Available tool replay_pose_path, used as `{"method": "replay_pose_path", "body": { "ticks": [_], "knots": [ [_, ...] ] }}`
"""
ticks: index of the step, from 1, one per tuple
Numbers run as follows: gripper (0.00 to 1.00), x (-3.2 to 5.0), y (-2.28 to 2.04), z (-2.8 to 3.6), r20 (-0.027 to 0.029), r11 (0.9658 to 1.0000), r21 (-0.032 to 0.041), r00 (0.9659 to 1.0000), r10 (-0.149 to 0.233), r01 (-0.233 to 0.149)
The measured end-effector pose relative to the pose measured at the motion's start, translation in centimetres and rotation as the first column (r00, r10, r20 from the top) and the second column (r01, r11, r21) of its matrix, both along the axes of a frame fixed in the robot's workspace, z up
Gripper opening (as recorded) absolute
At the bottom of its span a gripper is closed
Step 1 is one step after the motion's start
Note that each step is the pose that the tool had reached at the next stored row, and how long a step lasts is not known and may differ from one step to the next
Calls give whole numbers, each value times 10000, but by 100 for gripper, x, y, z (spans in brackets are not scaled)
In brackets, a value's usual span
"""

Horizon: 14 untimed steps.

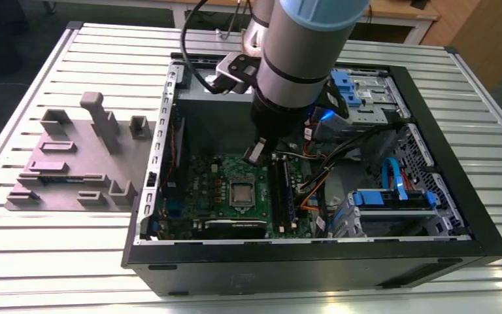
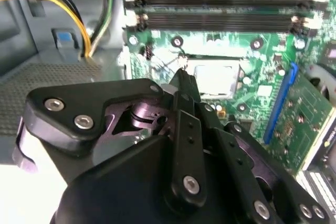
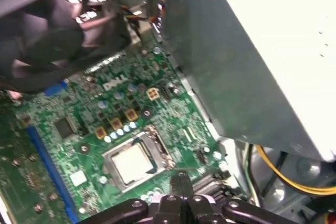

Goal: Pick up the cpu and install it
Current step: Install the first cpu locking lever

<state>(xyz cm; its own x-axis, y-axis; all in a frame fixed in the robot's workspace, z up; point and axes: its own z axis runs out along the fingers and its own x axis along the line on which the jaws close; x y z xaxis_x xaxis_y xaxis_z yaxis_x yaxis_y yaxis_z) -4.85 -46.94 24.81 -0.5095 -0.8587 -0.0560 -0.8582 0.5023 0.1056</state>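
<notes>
The cpu (image 3: 128, 163) is seen seated flat in its socket on the green motherboard (image 3: 89, 114), inside the open computer case (image 1: 460, 196); it is also marked in the exterior view (image 1: 241, 193) and the second wrist view (image 2: 216, 80). It is a small square chip with a pale, dull-shiny metal top, framed by a thin dark metal socket bracket.

The gripper (image 3: 180, 178) is held just above the board, near the socket edge, apart from the chip. Its fingers (image 2: 184, 85) are pressed together at the tips in both wrist views, nothing gripped between them.

The placing step is judged done, since the chip lies level in the socket. What is left is judged to be securing work on the socket; a careful, light touch beside the chip is called for, no sideways drag.

Outward: 2 long dark memory slots (image 2: 220, 20), a blue slot (image 2: 281, 100), yellow cables (image 2: 63, 9), a ribbed metal table (image 1: 50, 235), a grey plastic fixture (image 1: 76, 157).
</notes>
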Motion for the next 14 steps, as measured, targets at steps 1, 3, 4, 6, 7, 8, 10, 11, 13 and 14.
{"method": "replay_pose_path", "body": {
  "ticks": [1,3,4,6,7,8,10,11,13,14],
  "knots": [
    [10,25,18,-1,-1,10000,0,10000,0,0],
    [10,65,50,-4,-2,10000,0,10000,1,-1],
    [10,77,68,-5,-2,10000,0,10000,1,-1],
    [10,96,103,-9,-1,10000,0,10000,0,0],
    [10,104,121,-10,-1,10000,0,10000,-1,1],
    [10,111,145,-12,-1,10000,1,10000,-1,1],
    [10,116,178,-16,-1,10000,0,10000,0,0],
    [10,117,188,-19,-1,10000,0,10000,1,-1],
    [10,118,200,-27,-1,10000,0,10000,1,-1],
    [10,118,204,-31,-1,10000,0,10000,0,0]
  ]
}}
